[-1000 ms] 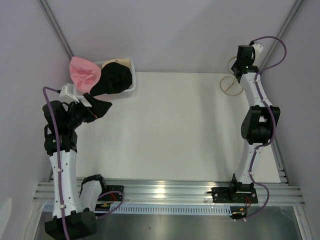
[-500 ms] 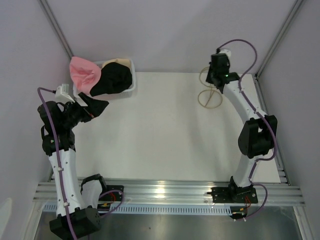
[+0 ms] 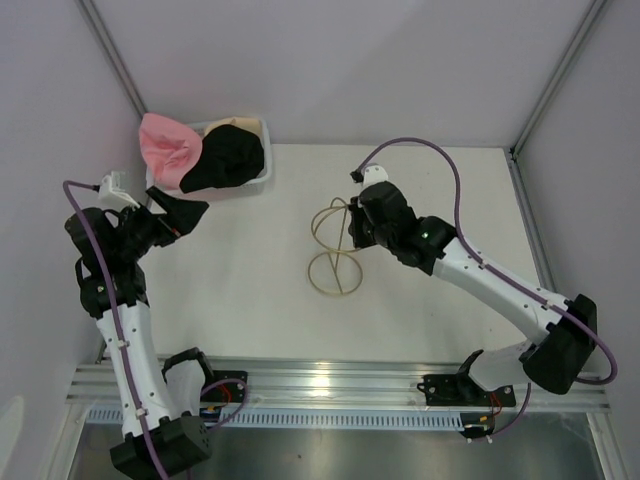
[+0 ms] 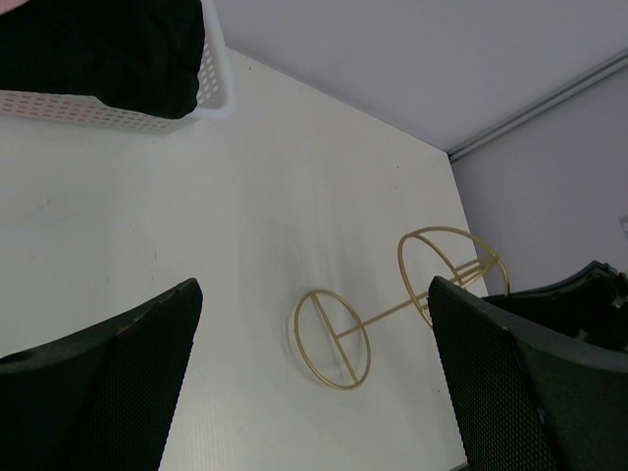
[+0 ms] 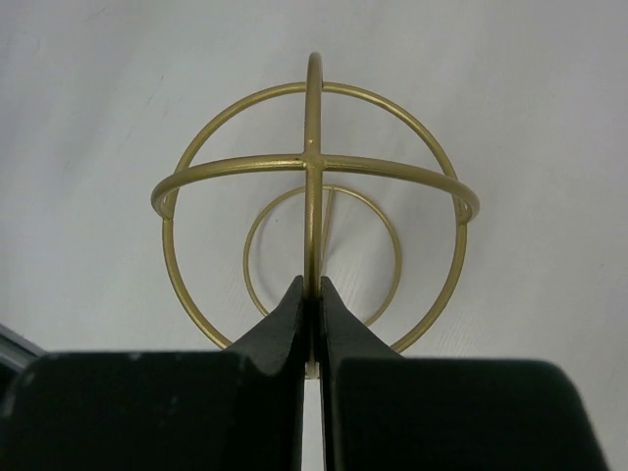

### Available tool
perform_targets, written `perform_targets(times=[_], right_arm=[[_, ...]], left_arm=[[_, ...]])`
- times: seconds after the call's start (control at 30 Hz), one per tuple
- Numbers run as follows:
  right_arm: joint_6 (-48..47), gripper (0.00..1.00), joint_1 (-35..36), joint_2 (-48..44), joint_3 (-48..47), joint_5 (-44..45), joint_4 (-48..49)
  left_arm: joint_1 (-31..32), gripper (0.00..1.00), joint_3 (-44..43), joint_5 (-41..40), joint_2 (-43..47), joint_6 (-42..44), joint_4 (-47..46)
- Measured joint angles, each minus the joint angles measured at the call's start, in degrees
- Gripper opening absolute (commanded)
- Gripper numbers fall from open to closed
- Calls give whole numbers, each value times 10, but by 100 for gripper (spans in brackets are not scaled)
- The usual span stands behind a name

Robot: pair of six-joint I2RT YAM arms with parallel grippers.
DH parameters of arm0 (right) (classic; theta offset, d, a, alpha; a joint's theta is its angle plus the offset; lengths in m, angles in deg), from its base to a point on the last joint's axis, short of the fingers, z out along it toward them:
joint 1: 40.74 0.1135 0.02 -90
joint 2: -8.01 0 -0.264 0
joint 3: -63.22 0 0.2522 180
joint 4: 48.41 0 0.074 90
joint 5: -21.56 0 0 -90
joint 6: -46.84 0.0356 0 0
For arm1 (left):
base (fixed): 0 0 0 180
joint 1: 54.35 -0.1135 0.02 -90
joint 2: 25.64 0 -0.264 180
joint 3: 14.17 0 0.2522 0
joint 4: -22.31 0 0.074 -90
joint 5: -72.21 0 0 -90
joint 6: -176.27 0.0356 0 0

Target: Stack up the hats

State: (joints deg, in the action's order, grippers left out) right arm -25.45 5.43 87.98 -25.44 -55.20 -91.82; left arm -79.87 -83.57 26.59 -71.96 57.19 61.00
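Gripping the gold wire hat stand (image 3: pixel 333 262) mid-counter (image 3: pixel 250 300), the right pincer (image 5: pixel 312 294) is clamped on its top hoop, probably setting a stacking spot. The left pincer (image 3: pixel 180 213) hangs apart and empty beside the white mesh basket (image 3: pixel 262 180), which holds the black cloth bucket hat (image 3: pixel 228 158), the pink hat (image 3: pixel 165 145) and the beige hat (image 3: pixel 250 127).

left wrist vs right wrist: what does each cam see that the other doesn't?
Left wrist only: the white mesh basket with the black hat in it, the left pincer open and empty, and the gold wire stand seen side-on, from base ring to cage.
Right wrist only: the view straight down through the stand's cage to the base ring.
Both: the stand, the right pincer and the white table.
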Motion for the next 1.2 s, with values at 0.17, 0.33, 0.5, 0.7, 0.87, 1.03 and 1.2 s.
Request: perform_targets(times=[0.17,0.33,0.5,0.7,0.87,1.03,1.2], right_arm=[[16,0,30,-29,20,5,-18],[19,8,47,-61,76,-8,8],[28,91,62,-78,101,-26,8],[-9,99,63,-77,-27,-67,-101],[-75,99,59,-78,-238,-79,-111],[-95,99,-123,-85,-291,-149,-45],[-76,99,-280,-35,-238,-213,29]], left_arm=[[-8,99,0,3,14,0,-1],[-16,99,0,8,23,0,-3],[-19,100,0,5,29,1,-2],[21,100,-66,-63,-17,7,56],[125,100,-234,-214,-130,12,118],[148,99,-399,-285,-304,13,139],[211,100,-509,-387,-508,42,148]])
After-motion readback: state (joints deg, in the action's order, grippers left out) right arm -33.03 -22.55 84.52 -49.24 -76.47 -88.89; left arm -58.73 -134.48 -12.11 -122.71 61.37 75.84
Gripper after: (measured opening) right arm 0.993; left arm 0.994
